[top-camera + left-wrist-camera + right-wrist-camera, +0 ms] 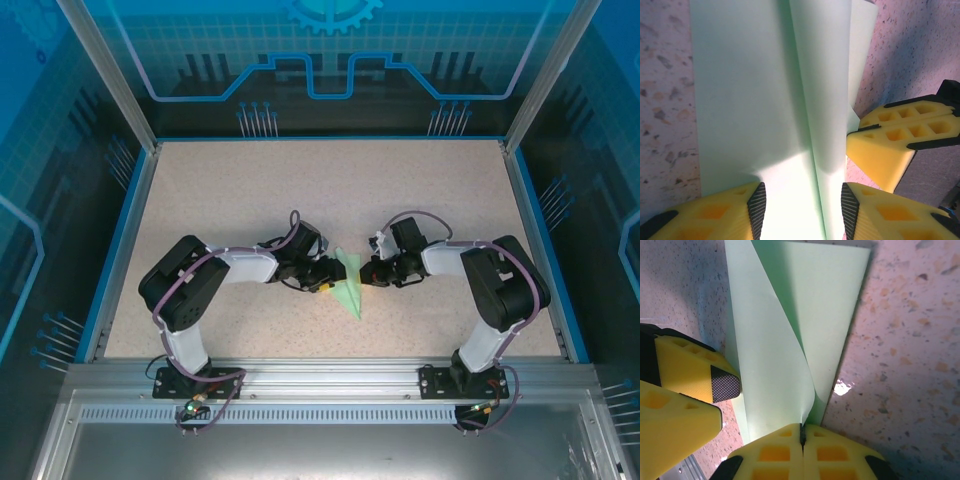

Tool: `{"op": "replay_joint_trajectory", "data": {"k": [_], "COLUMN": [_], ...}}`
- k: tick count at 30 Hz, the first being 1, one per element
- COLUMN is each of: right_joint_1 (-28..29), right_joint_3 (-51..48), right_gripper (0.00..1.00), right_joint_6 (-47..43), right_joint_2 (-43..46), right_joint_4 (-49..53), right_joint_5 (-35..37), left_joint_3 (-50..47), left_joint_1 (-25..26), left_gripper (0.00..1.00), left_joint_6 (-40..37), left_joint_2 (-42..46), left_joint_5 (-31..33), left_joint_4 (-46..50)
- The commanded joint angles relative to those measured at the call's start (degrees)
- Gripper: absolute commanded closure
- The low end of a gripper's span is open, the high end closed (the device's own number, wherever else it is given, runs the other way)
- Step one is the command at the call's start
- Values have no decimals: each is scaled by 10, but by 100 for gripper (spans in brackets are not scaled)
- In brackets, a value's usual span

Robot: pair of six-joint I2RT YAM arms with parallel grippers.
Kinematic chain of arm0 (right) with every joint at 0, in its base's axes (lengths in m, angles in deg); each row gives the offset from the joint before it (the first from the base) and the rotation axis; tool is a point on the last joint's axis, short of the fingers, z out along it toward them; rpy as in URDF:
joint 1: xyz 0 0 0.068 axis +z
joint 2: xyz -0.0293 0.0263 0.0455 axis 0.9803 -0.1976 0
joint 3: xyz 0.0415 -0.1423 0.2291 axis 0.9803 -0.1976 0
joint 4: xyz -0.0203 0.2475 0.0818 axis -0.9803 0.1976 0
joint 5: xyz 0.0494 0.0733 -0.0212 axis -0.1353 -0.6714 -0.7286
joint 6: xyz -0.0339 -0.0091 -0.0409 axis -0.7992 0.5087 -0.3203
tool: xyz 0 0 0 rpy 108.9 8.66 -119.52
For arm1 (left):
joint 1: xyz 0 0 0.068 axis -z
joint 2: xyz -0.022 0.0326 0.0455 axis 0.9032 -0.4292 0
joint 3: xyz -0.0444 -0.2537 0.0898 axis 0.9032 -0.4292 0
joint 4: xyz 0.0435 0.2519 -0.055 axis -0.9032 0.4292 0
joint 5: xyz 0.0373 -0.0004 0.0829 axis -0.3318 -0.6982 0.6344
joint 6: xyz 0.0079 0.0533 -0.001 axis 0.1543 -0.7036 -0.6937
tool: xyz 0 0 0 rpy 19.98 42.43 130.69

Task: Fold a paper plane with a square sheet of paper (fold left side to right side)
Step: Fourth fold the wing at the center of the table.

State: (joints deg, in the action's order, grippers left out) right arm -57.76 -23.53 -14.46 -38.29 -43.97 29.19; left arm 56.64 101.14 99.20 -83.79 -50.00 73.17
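Pinching paper plane point(775, 365): right claw point(802, 432) (left claw point(802, 200) spread).

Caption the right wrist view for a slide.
Right gripper, jaws shut, pinches a lifted flap of the paper.

Speckled beige table point(300, 190); a mint-green paper plane point(350, 284) lies on it

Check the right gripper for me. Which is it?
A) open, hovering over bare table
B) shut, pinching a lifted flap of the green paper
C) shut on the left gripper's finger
B: in the right wrist view the right gripper has its fingers pressed together, and the curled-up flap of the green paper runs into the seam between them.
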Motion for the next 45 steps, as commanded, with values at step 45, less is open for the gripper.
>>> {"op": "replay_joint_trajectory", "data": {"k": [45], "right_joint_1": [2], "right_joint_3": [24], "right_gripper": [95], "right_joint_6": [-19], "right_joint_2": [-38], "right_joint_4": [76], "right_joint_5": [34], "left_joint_3": [123], "left_joint_1": [3], "left_gripper": [76], "left_joint_6": [-75], "left_joint_2": [-32], "left_joint_5": [-56], "left_joint_4": [79]}}
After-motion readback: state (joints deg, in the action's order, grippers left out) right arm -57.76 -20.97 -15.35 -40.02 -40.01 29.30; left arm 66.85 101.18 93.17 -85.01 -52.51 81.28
